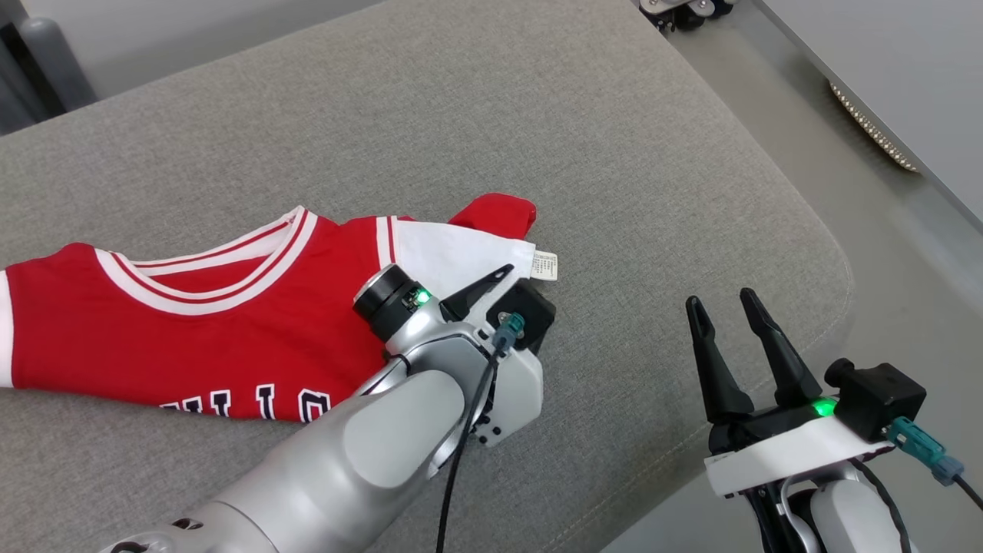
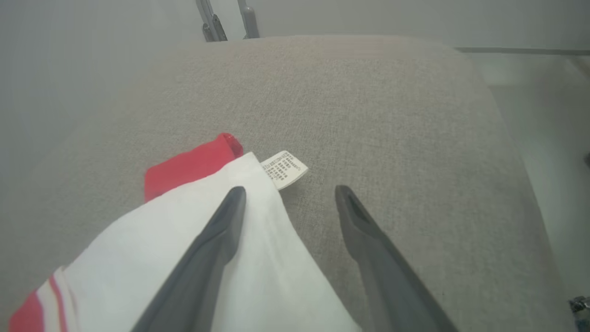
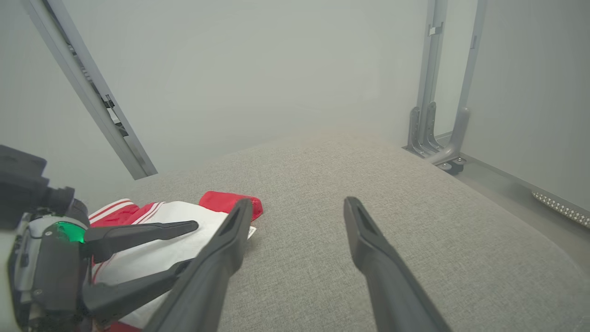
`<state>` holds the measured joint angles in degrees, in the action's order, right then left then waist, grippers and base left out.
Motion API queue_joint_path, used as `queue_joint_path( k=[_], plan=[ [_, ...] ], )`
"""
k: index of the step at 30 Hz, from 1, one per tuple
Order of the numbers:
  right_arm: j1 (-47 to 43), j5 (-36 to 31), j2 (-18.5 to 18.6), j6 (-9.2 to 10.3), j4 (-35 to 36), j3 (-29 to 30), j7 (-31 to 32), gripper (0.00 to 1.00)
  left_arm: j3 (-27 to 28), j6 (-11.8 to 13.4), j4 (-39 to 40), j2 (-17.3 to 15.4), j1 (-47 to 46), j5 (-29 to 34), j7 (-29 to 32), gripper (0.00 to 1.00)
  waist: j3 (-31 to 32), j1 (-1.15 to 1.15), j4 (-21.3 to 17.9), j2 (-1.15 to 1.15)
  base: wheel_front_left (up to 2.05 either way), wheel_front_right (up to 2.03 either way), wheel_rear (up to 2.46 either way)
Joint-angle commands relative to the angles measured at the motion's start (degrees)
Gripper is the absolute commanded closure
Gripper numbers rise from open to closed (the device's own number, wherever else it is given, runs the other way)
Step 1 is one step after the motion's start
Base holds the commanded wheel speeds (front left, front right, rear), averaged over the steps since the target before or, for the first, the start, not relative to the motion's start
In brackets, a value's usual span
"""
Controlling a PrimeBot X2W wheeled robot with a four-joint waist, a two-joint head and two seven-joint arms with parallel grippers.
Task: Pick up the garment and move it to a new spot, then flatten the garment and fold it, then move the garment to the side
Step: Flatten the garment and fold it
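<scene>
A red basketball jersey [image 1: 192, 330] lies on the grey cushion [image 1: 614, 153], one side folded over white. The left gripper [image 2: 288, 193] hovers over that fold with jaws spread; the right gripper [image 1: 726, 307] waits nearby, spread and empty. Folding looks underway; next comes a fresh edge grasp.

White block letters on the red jersey [image 1: 192, 338], upright, cut off, no word legible, care tag [image 1: 544, 265] at its edge, print too small to read
</scene>
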<state>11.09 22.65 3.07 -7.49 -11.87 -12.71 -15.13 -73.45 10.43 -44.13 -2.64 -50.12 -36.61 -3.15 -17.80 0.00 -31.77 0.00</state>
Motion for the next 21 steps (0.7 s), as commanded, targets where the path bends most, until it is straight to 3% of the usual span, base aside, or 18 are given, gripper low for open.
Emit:
queue_joint_path(
  k=[1, 4, 6, 7, 8, 15, 20, 21],
  plan=[
    [-0.5, 0.1, 0.0, -0.01, 0.3, 0.5, 0.0, 0.0, 0.0, 0.3, -0.7, -0.5, -0.7, 2.9, 1.1, 0.0, -0.3, 0.0, -0.2, 0.0, 0.0, 0.0, 0.0],
    [-0.7, 0.2, 0.0, -0.01, 0.6, 1.3, 0.0, 0.0, 0.0, 0.8, -1.7, -0.4, -1.1, 10.7, 3.2, 0.02, -0.7, 0.0, -0.3, 0.0, 0.0, 0.0, 0.0],
    [-0.7, 0.3, 0.0, -0.01, 0.8, 1.6, 0.0, 0.0, 0.0, 0.7, -1.8, -0.4, -0.8, 12.5, 4.0, 0.52, -0.8, 0.0, -0.3, 0.0, 0.0, 0.0, 0.0],
    [-0.7, 0.5, -0.1, -0.01, 0.9, 1.7, 0.0, 0.0, 0.0, 0.5, -1.8, -0.4, -0.7, 13.1, 4.4, 0.67, -0.9, 0.0, -0.3, 0.0, 0.0, 0.0, 0.0],
    [-0.7, 0.6, -0.1, -0.01, 1.0, 1.8, 0.0, 0.0, 0.0, 0.4, -1.8, -0.4, -0.6, 13.3, 4.6, 1.0, -1.0, 0.0, -0.3, 0.0, 0.0, 0.0, 0.0],
    [-0.5, 1.2, -0.1, -0.01, 1.0, 1.7, 0.0, 0.0, 0.0, 1.9, -2.2, -0.4, -1.0, 15.6, 3.9, 1.0, -0.9, 0.0, -0.2, 0.0, 0.0, 0.0, 0.0],
    [-0.1, 1.3, -0.1, -0.01, 0.7, 0.8, 0.0, 0.0, 0.8, 2.4, -2.0, -0.4, -0.4, 12.5, 1.9, 1.0, -0.2, 0.0, 0.0, 0.0, 0.0, 0.0, 0.0],
    [0.0, 1.3, -0.1, -0.01, 0.6, 0.7, 0.0, 0.0, 0.8, 2.0, -1.5, -0.4, 0.0, 11.8, 2.2, 0.33, -0.1, 0.0, 0.0, 0.0, 0.0, 0.0, 0.0]
  ],
)
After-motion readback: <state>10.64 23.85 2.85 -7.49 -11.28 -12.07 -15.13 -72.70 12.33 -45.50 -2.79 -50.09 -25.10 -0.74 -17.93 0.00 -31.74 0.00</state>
